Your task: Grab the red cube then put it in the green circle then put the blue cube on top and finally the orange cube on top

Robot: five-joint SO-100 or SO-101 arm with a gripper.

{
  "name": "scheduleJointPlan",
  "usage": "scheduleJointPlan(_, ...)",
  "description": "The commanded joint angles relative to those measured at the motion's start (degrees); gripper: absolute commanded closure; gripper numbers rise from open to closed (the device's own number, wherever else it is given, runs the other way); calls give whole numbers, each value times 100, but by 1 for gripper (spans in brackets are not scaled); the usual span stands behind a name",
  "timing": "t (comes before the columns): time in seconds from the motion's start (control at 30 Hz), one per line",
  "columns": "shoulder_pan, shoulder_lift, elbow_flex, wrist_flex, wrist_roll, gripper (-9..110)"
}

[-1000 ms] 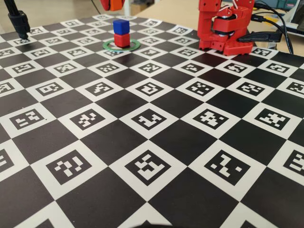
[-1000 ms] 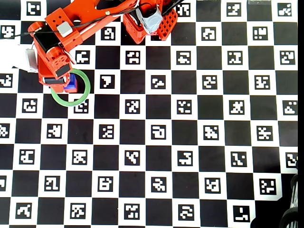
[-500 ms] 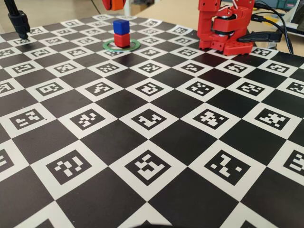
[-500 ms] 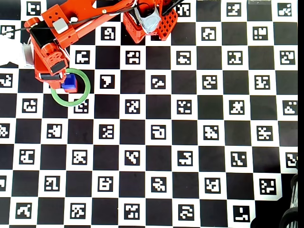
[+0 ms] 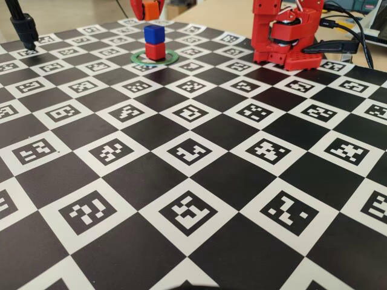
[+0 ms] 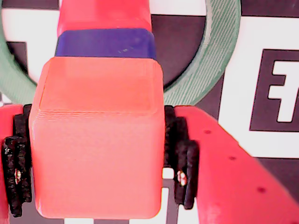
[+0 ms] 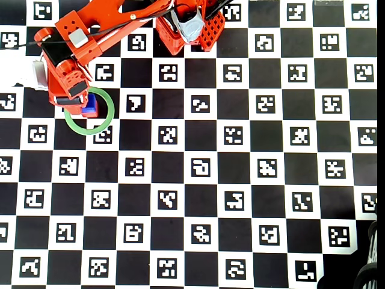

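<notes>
Black-and-white checkered sheeting printed with square fiducial markers covers the bench [image 5: 199, 181], and in the fixed view a pale wooden surface and dark cables lie beyond its far edge. The red arm base [image 5: 287, 36] is mounted at the far side of the bench; a black stand [image 5: 21, 24] rises at the far left corner. The end effector [image 6: 93, 158] is closed on the orange cube [image 6: 96, 144], with black padded fingers [image 6: 180, 158] pressing both side faces. In the fixed view the orange cube [image 5: 151, 8] hangs above the stack with a clear gap below it. The green circle [image 5: 155, 58] lies flat on the bench and encloses the red cube [image 5: 155, 51], which carries the blue cube [image 5: 154, 33] directly on top. In the wrist view the blue cube [image 6: 105, 43] and red cube [image 6: 103, 14] appear just past the held cube's edge, inside the green circle [image 6: 219, 42]. In the overhead view the arm covers part of the stack, leaving much of the blue cube [image 7: 91, 107] and some of the red cube visible
</notes>
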Motion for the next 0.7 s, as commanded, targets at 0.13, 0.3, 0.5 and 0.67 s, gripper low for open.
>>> scheduleJointPlan(0.13,-97,773,26,-79,35,96)
scheduleJointPlan(0.3,-123,879,79,-79,53,96)
scheduleJointPlan(0.5,-114,949,114,-53,44,96)
scheduleJointPlan(0.67,-114,1002,176,-53,26,96)
